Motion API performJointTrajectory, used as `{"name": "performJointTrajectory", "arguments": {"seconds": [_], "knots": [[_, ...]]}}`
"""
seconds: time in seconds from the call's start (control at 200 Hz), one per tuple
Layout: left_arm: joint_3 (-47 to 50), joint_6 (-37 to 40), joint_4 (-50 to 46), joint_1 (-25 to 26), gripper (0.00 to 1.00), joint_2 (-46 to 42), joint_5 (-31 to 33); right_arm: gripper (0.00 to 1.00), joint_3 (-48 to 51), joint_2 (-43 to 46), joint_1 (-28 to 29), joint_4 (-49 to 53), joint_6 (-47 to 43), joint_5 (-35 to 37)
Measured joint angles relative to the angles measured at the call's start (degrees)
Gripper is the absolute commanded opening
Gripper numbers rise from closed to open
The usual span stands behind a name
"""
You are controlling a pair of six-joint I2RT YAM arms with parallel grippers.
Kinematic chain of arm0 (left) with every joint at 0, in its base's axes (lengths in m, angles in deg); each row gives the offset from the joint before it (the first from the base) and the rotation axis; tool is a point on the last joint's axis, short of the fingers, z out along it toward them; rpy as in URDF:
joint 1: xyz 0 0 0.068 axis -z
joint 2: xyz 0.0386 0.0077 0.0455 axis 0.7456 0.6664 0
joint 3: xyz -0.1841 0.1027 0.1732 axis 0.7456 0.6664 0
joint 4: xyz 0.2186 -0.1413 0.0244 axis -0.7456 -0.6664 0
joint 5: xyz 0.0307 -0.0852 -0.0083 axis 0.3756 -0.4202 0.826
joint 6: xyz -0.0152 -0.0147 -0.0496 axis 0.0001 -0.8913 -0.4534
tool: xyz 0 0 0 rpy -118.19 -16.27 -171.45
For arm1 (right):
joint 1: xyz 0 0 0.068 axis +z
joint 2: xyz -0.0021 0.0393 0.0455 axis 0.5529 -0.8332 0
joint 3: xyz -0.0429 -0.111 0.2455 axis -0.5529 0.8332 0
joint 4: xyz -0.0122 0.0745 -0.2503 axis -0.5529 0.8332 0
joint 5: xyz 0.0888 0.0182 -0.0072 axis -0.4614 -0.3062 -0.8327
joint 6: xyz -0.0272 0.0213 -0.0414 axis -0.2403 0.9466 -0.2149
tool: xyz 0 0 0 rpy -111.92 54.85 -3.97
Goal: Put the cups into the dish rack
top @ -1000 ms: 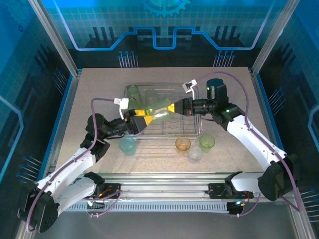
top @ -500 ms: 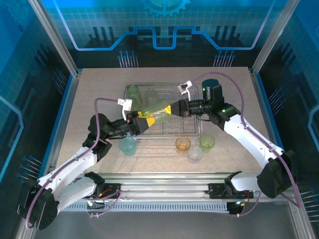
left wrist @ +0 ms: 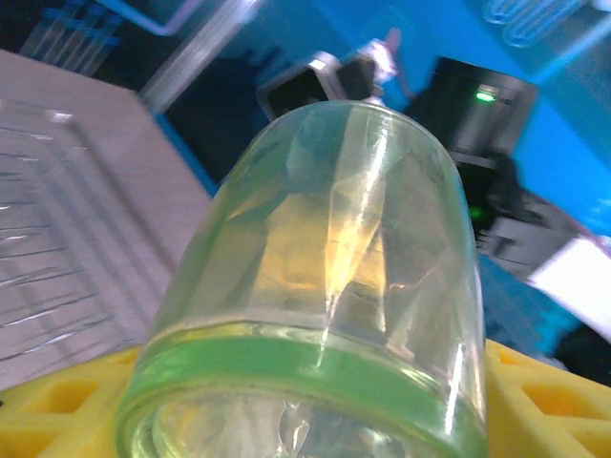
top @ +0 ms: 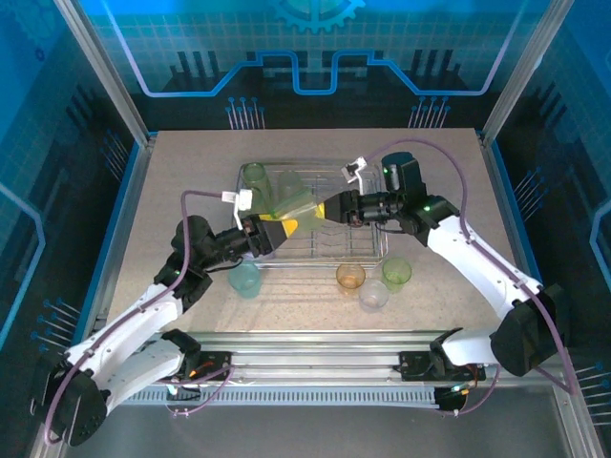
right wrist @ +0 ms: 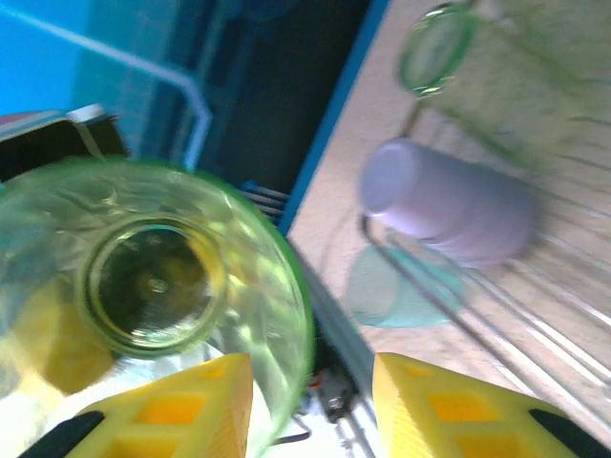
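Item: green cup (top: 298,205), translucent, held in the air over the middle of the dish rack (top: 325,260).
Long axis: lying nearly level, on the line from one gripper to the other. The base faces the left gripper and the open mouth faces the right gripper.
Left gripper (top: 277,229): yellow fingers (left wrist: 57,410) sit against both sides of the base end. I judge it clamped on the green cup and carrying it.
Right gripper (top: 326,207): jaws apart. The rim wall passes between them, with one finger (right wrist: 181,410) seemingly inside the mouth and the other outside.
Coming move, judged: the right gripper backs out along the cup's axis, toward the rack's right edge.
Rack contents: corner cup (top: 254,176), green, at the far left corner. The lilac cup (right wrist: 449,215) stands upside down on the wires.
Waiting on the tabletop: teal cup (top: 245,279) off the rack's near left corner. The amber cup (top: 350,277), spare green cup (top: 396,273) and clear cup (top: 373,296) are along its near edge.
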Motion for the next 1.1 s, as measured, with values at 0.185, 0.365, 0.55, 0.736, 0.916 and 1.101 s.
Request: {"name": "performJointTrajectory", "arguments": {"seconds": [0.185,0.365,0.55,0.736,0.916,1.101], "knots": [[-12.46,6.08,-23.45,0.00,0.26,1.57,10.99,0.39,1.81,4.26,-5.05,9.11,-4.81,11.78],[-26.10,9.88,-41.81,0.74,0.23,9.44,19.76,0.39,6.38,11.47,-8.81,11.78,-6.71,15.43],[-36.41,12.28,-55.65,3.69,0.22,19.26,28.13,0.39,8.28,13.60,-10.78,13.44,-8.66,17.00],[-46.25,15.58,-65.16,6.51,0.22,28.89,34.84,0.40,10.19,15.34,-11.02,15.58,-10.71,18.10],[-51.43,17.99,-70.99,6.73,0.25,36.24,37.66,0.40,10.88,16.31,-11.13,17.20,-12.70,19.19],[-59.43,20.85,-76.74,6.73,0.27,46.62,38.58,0.40,10.91,16.55,-11.41,18.64,-14.69,20.33]]}}
